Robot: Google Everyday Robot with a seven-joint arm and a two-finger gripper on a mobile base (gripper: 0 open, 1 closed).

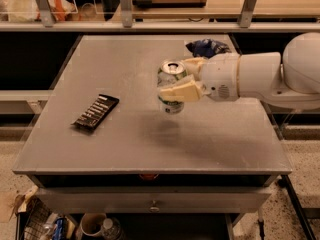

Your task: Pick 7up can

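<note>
Above the table (pixel 100 149), claw (pixel 171 79) gripping the 7up can (pixel 172 105) — green-and-white label, lettering unreadable.

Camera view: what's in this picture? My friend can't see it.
The robot's gripper is shut on the 7up can, holding it upright just above the grey table. A flat black bar lies at the picture's left, and a blue chip bag sits behind the arm.

I watch through one camera set high before the table (pixel 125 139), looking down across it from fairly near, the gripper (pixel 173 79) right of centre clasping the can (pixel 172 104).
</note>
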